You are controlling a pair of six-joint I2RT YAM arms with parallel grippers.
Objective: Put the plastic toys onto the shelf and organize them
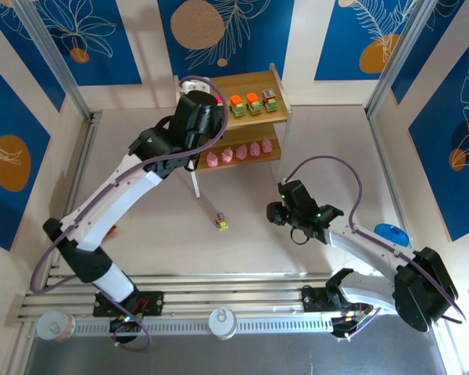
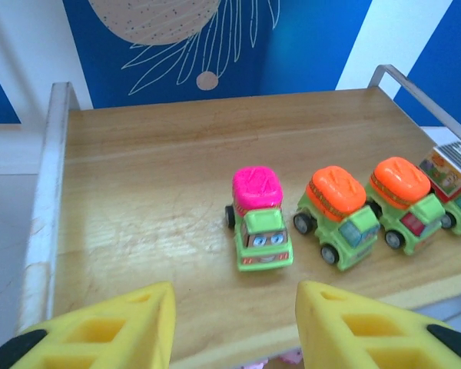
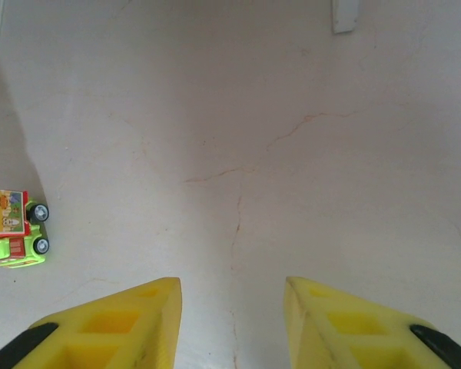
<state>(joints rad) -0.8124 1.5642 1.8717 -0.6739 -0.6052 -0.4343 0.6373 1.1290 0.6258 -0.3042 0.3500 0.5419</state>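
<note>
The left arm (image 1: 117, 195) stretches long and far forward, elbow raised, wrist tipped down at the end. The left gripper (image 2: 234, 298) has its yellow fingers (image 2: 123, 327) parted, with nothing between them. The right arm (image 1: 367, 246) stays folded closer to its base (far less of a reach), forearm angled inward. The right gripper (image 3: 232, 292) points downward, its fingers likewise apart and empty.

Glossy plastic cars (image 2: 260, 223) on a smooth, seemingly varnished wooden shelf (image 2: 154, 200).
</note>
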